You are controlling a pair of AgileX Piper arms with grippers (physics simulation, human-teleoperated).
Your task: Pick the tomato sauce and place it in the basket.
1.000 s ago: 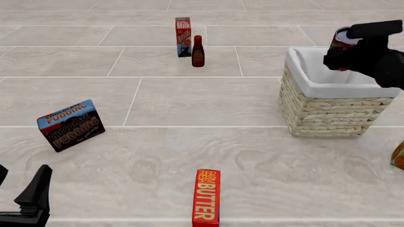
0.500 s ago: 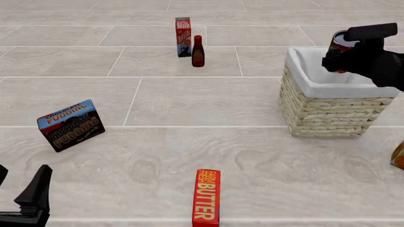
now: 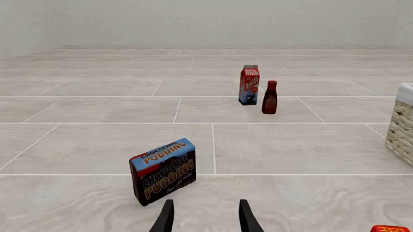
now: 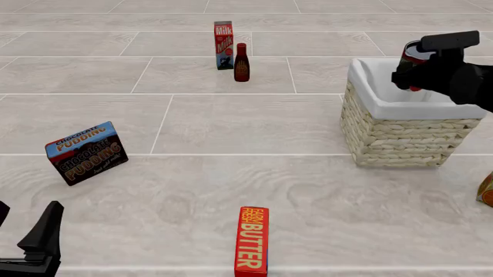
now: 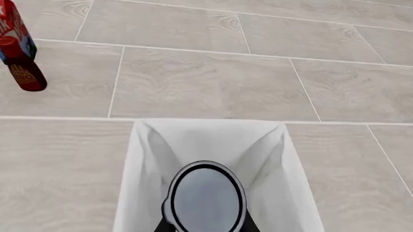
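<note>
My right gripper (image 4: 419,63) is shut on the tomato sauce can (image 4: 414,57), red-labelled with a grey metal top, and holds it tilted above the basket (image 4: 400,133). The basket is pale woven wicker with a white cloth lining and stands at the right. In the right wrist view the can's grey top (image 5: 205,195) sits between the fingers, right over the basket's white lining (image 5: 271,159). My left gripper (image 4: 27,239) is open and empty at the near left corner; its fingers (image 3: 166,218) also show in the left wrist view.
A chocolate pudding box (image 4: 86,152) stands at the left, a butter box (image 4: 252,240) lies at the near middle. A milk carton (image 4: 223,45) and a dark red bottle (image 4: 242,62) stand at the back. An orange object (image 4: 486,190) shows at the right edge.
My right gripper has moved slightly left and down with the can over the basket. The left arm has not moved.
</note>
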